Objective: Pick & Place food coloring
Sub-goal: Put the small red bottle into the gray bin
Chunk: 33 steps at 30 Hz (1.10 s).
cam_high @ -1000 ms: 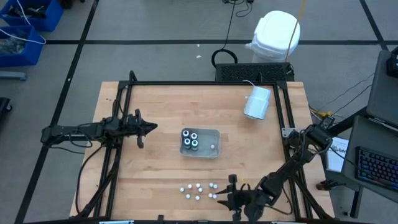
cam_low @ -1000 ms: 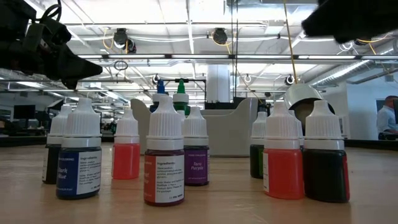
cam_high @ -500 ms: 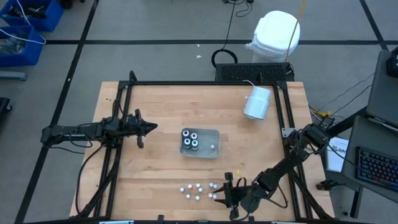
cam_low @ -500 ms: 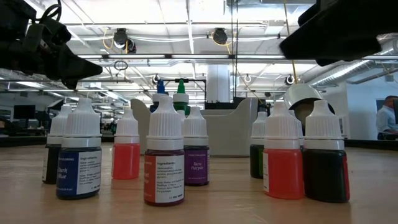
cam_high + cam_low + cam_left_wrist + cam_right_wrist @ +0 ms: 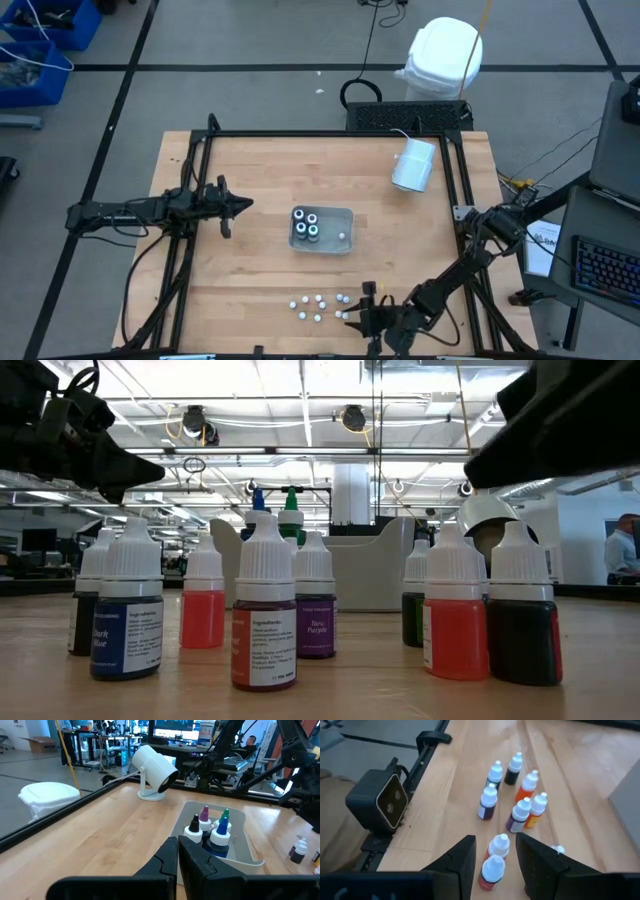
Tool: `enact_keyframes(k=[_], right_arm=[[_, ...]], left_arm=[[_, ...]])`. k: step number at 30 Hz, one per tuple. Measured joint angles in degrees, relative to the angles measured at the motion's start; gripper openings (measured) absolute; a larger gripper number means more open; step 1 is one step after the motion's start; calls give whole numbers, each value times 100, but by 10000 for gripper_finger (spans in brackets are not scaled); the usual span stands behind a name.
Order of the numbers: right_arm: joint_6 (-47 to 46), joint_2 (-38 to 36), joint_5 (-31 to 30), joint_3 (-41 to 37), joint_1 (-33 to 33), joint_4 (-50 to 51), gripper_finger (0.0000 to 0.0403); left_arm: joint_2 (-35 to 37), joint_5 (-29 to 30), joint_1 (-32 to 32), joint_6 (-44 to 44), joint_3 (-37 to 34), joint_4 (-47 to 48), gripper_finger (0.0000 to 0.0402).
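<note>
Several tiny white-capped food coloring bottles (image 5: 320,303) stand upright on their bases near the table's near edge; they also fill the low view (image 5: 264,610). A grey plastic tray (image 5: 345,215) at mid-table holds the bigger dark bottles (image 5: 306,227), whose tops show in the left wrist view (image 5: 210,827), plus one tiny bottle (image 5: 342,237). My right gripper (image 5: 495,852) is open at the right end of the cluster (image 5: 366,303); its fingers stand on either side of two red bottles (image 5: 492,867) without touching them. My left gripper (image 5: 177,855) is shut and waits left of the tray (image 5: 240,205).
A big white cylinder (image 5: 413,165) lies on a small foot at the table's far right. A black frame (image 5: 330,135) borders the table. The low camera (image 5: 380,802) sits on the near edge beside the bottles. Bare wood lies between tray and bottles.
My right gripper has shifted a little toward the table's left, closer to the cluster of tiny bottles, and shows larger and lower in the low view. The bottles and the tray have stayed put.
</note>
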<state>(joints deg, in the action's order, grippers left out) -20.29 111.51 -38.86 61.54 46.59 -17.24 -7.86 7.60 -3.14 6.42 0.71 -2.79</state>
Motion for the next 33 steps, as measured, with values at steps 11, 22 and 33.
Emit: enact_keyframes(k=[11, 22, 33], right_arm=[[-123, 26, 6, 0, 2, 148, 130], [-169, 212, 12, -4, 0, 160, 130], [-368, 212, 15, -5, -20, 274, 130]], left_arm=[[0, 2, 0, -11, 0, 0, 19], [0, 2, 0, -22, 0, 2, 19], [0, 2, 0, -22, 0, 2, 19]])
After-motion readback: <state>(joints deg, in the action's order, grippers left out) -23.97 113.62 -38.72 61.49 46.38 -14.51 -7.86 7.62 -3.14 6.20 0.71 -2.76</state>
